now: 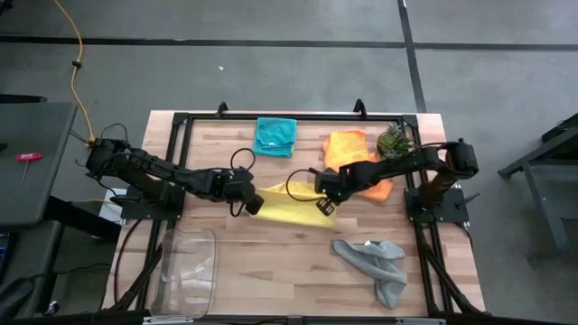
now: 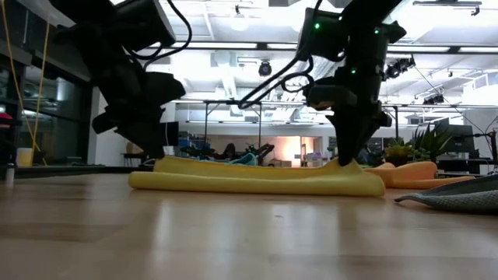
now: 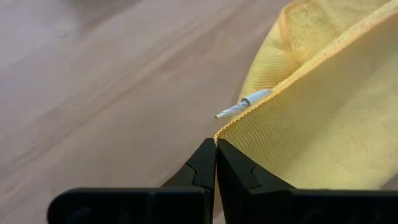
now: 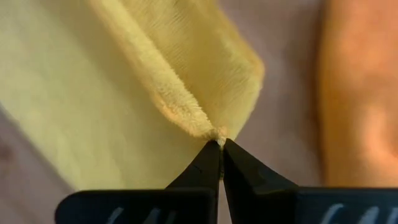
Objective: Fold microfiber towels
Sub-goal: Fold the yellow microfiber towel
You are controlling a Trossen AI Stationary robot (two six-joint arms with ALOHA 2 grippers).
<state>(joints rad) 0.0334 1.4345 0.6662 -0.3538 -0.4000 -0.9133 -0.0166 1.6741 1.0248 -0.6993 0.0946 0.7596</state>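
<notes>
A yellow towel [image 1: 291,206] lies folded over on itself at the middle of the table, its layers showing in the low view [image 2: 257,183]. My left gripper [image 1: 254,204] is shut at the towel's left end and my right gripper [image 1: 323,207] is shut at its right end, both low over the table. A teal towel [image 1: 275,135] and an orange towel [image 1: 350,152] lie flat by the far edge. Near the front right, a grey towel [image 1: 373,262] lies crumpled. My left gripper pinches a corner of the yellow towel's hemmed edge [image 3: 226,130] between its two fingertips, just beside a small white tag [image 3: 244,105]. The fingers slant down from the table's left. The cloth lies slack on the table beyond them. My right gripper pinches a bunched corner of the yellow towel [image 4: 210,130] at its fingertips, where a folded ridge of cloth runs into the fingers. The fingers point almost straight down. The corner sits low, and the rest of the towel rests on the table.
A clear plastic tray [image 1: 185,269] stands at the front left. A small spiky green plant [image 1: 393,140] stands at the far right beside the orange towel. Bare wood shows in front of the yellow towel, between the tray and the grey towel.
</notes>
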